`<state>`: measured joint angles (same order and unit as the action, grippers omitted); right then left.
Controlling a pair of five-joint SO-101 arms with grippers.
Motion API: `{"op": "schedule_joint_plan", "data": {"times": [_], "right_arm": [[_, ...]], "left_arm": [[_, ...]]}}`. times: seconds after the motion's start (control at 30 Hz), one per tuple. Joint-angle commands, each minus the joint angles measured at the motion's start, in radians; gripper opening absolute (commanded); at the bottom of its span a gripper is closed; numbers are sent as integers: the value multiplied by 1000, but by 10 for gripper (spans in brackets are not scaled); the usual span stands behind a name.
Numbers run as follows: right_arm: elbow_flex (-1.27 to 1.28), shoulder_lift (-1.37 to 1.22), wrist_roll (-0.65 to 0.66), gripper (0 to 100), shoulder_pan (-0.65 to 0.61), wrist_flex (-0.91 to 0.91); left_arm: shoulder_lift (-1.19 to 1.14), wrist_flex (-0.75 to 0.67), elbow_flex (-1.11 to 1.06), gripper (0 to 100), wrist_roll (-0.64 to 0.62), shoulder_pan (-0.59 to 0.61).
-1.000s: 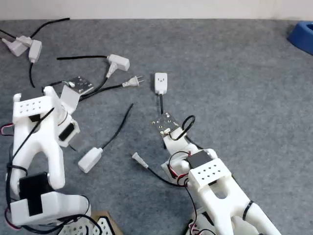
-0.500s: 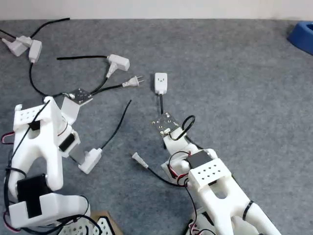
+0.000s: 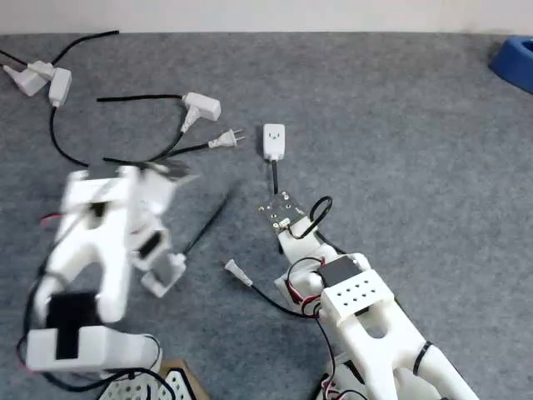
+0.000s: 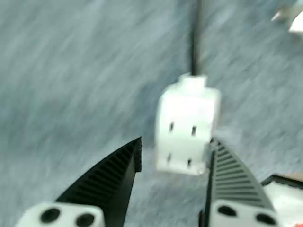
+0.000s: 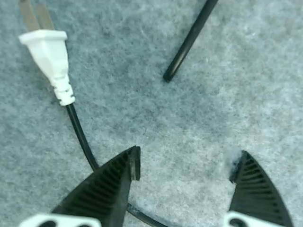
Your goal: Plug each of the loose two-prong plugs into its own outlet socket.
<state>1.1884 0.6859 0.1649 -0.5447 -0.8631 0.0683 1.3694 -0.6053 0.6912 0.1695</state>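
Jaws, left: part open and straddling the near socket (image 4: pixel 187 125). One jaw sits right beside its edge and the other is well clear, so we'd say nothing's gripped yet.
Jaws, right: open too, with just bare worktop (image 5: pixel 189 109) in the gap. The near plug (image 5: pixel 47 45) lies flat off to one side, outside the gap, and its black cord runs under one jaw.
Near socket: flat on the worktop by the left arm (image 3: pixel 92 250), slotted face up toward the wrist camera, cord trailing off toward the middle.
Far plug (image 3: pixel 226 139): loose, with its prongs aimed at the upright socket (image 3: pixel 273 140) but apart from it.
Angled socket (image 3: pixel 202 106): behind the far plug, with a white plug already in it.
Done so far: one plug is in the angled socket, as far as we can see. Both loose plugs we can make out have bare prongs.
Left to do: the near and far plugs. We reckon the left jaws need to close on the near socket and the right jaws need to pick up the near plug. Those two then get mated, and the rest get the same treatment.
Hard to tell: whether that close left jaw touches the near socket or only sits beside it. The white pair (image 3: pixel 42 79) in the far corner lies touching or nearly so, and we can't say if it's mated. The blue thing (image 3: pixel 512 62) is cut off at the edge, no clue what it is.
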Motion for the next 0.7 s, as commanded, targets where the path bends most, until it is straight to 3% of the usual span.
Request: {"op": "schedule_joint_plan", "data": {"times": [0.0,0.17,0.43,0.67], "right_arm": [[-7,30,11,297,-10,-5],[-5,30,11,297,-10,-5],[-5,30,11,297,-10,-5],[-5,30,11,297,-10,-5]], "left_arm": [[16,0,4,224,-106,-131],[16,0,10,224,-155,-189],[13,3,2,224,-106,-102],[13,5,-30,223,-109,-131]]}}
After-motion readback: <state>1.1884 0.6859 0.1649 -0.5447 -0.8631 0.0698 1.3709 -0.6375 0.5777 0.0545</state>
